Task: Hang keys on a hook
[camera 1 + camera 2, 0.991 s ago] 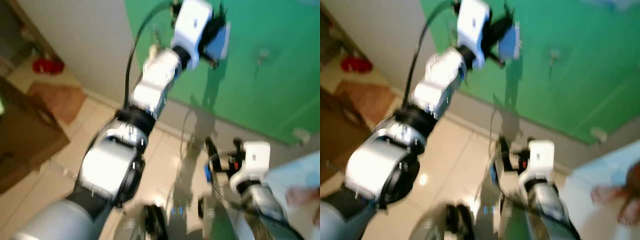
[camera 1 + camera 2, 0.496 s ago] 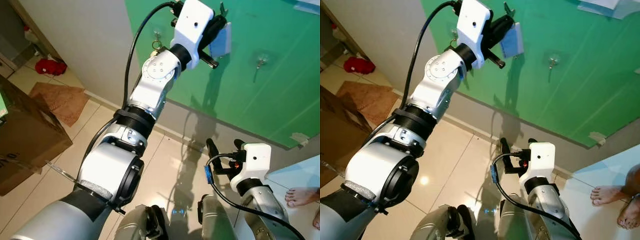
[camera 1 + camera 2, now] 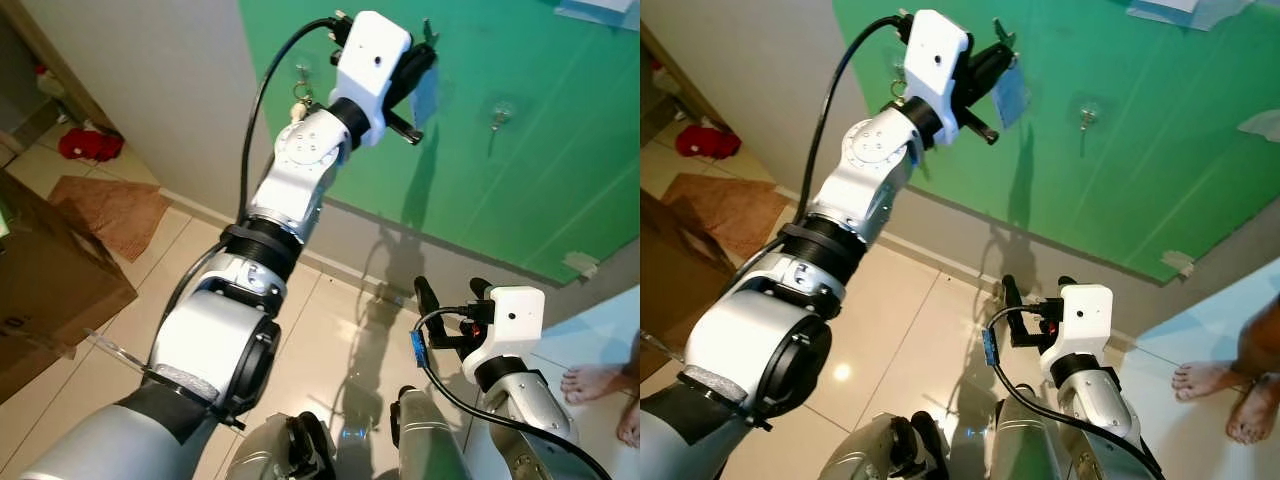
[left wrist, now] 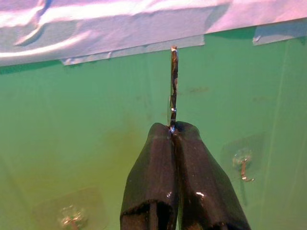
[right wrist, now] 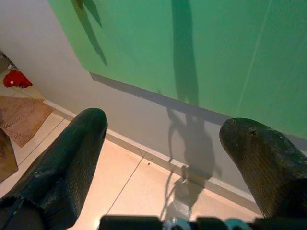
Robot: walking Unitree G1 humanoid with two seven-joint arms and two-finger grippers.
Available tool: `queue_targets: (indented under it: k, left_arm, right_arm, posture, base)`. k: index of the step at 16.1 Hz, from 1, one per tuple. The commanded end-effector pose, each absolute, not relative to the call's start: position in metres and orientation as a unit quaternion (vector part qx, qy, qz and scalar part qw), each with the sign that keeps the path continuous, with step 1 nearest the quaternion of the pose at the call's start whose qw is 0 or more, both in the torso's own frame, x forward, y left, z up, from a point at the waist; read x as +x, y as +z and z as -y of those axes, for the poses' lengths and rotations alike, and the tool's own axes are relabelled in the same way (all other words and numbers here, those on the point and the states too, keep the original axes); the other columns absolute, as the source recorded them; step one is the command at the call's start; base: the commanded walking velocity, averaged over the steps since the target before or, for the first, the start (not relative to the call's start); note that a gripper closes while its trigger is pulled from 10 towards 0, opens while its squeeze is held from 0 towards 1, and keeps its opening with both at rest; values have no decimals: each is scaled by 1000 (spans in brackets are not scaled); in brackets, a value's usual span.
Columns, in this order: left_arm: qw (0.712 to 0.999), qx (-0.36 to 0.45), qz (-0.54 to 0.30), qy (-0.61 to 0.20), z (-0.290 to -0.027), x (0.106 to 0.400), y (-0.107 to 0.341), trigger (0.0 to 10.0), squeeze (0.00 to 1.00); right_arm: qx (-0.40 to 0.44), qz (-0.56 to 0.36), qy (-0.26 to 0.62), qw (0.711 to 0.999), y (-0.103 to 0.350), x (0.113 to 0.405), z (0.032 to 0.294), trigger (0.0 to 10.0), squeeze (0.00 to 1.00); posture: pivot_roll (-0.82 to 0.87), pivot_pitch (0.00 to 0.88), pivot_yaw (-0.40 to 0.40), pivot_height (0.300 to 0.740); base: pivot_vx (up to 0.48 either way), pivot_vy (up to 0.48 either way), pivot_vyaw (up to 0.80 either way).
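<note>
The green wall panel [image 3: 560,150] carries two clear stick-on hooks [image 4: 242,160], one [image 4: 71,214] to either side of the raised left hand [image 4: 173,128]. That hand is pressed together, pinching a key [image 4: 173,86] edge-on, close before the panel and between the hooks. The key is not yet hung; it looks about halfway there. The right hand [image 5: 168,143] hangs low, fingers spread wide, holding nothing.

Right gripper [image 5: 163,139] fingers [image 5: 62,167] spread apart, green wall [image 5: 192,48], tiled floor [image 5: 134,196]
</note>
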State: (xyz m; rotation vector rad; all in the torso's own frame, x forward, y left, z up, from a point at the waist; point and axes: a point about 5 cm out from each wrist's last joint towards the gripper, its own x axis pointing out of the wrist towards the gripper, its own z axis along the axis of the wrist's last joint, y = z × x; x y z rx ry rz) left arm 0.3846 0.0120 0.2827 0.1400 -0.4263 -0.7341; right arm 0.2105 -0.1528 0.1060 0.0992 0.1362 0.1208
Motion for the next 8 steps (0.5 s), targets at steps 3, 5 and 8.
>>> queue_targets:
  k: [3, 5, 8]
  left_arm:
    - [913, 71, 194, -353, -23, 387, 274, 0, 0]
    - [913, 78, 185, -355, -34, 387, 265, 0, 0]
    - [937, 73, 150, -308, -65, 394, 247, 0, 0]
  right_arm:
    - [52, -75, 58, 994, 103, 208, 152, 10000, 4]
    - [51, -75, 60, 994, 103, 209, 152, 10000, 4]
    - [51, -74, 59, 994, 102, 209, 152, 10000, 0]
  posture:
    - [-418, 217, 116, 740]
    - [-413, 205, 123, 740]
    - [-400, 194, 134, 740]
  base:
    - [0, 0, 0]
    - [0, 0, 0]
    - [0, 0, 0]
